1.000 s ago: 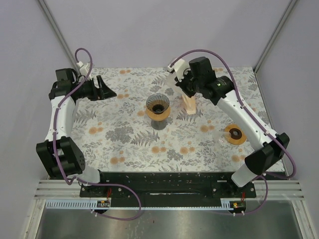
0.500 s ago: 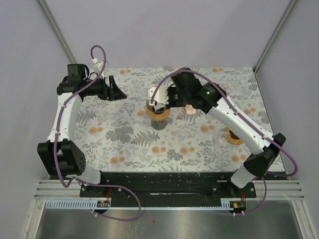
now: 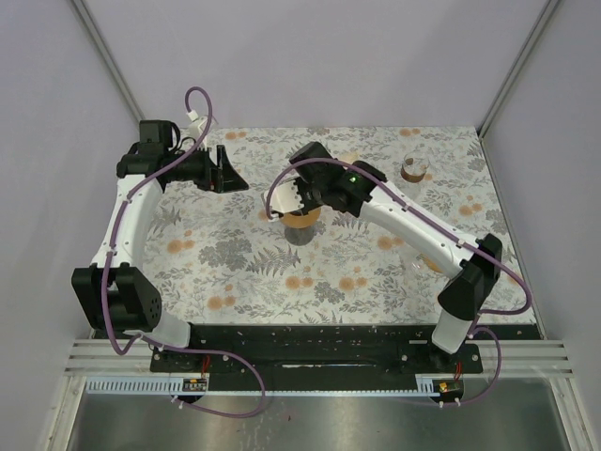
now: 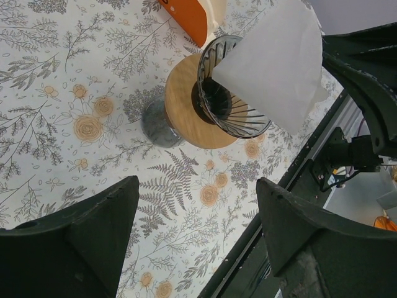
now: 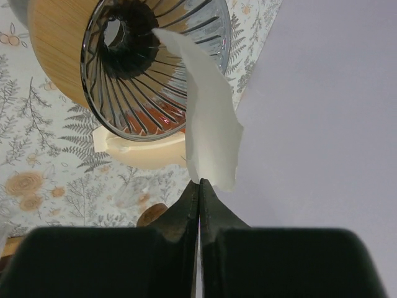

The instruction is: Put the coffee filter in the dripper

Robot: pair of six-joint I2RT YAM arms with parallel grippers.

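Item: coffee filter (image 5: 211, 130), white paper, folded flat; pinched at its lower edge by the right gripper (image 5: 200, 183), whose jaws are pressed together on the paper; the far corner of the sheet reaches over the rim of the dripper (image 5: 142, 68), though contact with the glass cannot be told; not seated in the cone. Item: dripper, ribbed clear glass cone in a round wooden collar (image 4: 180, 105), standing near the centre of the top view on a floral-patterned table (image 3: 235, 254). Item: left gripper (image 4: 196, 186), jaws spread wide, holding nothing; it hovers at the upper left of the top view, apart from the dripper, which lies beyond its fingers. Item: orange-and-cream object (image 4: 186, 15), top edge of the left wrist view, just beside the dripper. Item: small round brown object (image 3: 413, 169), upper right of the top view, well apart from the dripper.
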